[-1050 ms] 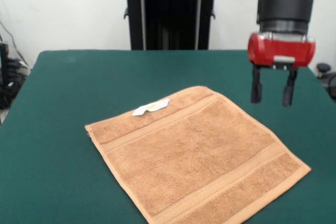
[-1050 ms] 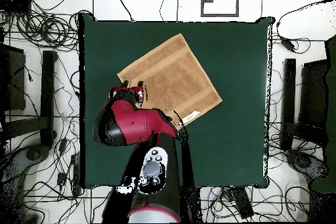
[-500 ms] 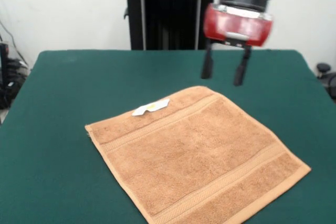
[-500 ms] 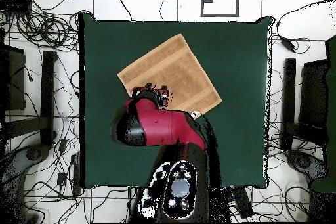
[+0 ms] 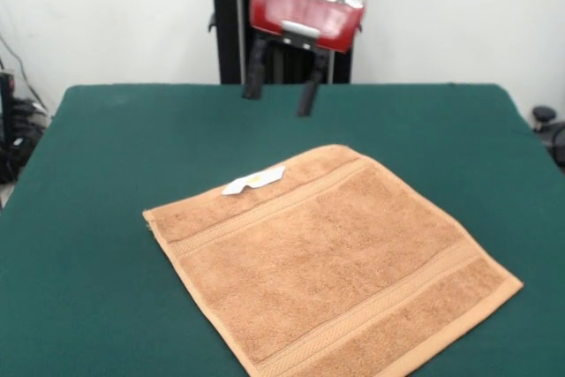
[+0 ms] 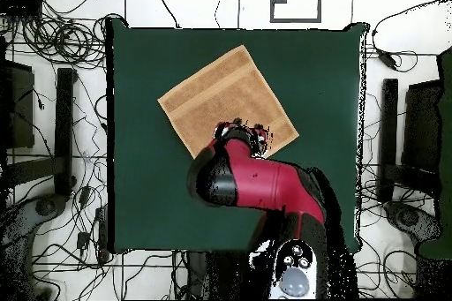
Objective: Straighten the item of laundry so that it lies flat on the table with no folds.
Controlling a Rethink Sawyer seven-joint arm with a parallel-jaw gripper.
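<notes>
Hovering open gripper [image 5: 281,93] above towel [image 5: 331,258]

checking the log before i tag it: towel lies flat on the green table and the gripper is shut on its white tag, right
Not quite. The front view shows the gripper open and raised above the table, holding nothing. The white tag lies free on the towel, which does lie flat.

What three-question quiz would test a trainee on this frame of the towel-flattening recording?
1. True or false: the towel lies spread on the table with no visible fold.
2. Is the gripper A) shut on the towel, B) open and raised clear of it, or C) pressing it flat?
3. Fill in: the small white ____ rests on the towel's far edge in the front view.

Key: 1 true; 2 B; 3 tag.
</notes>
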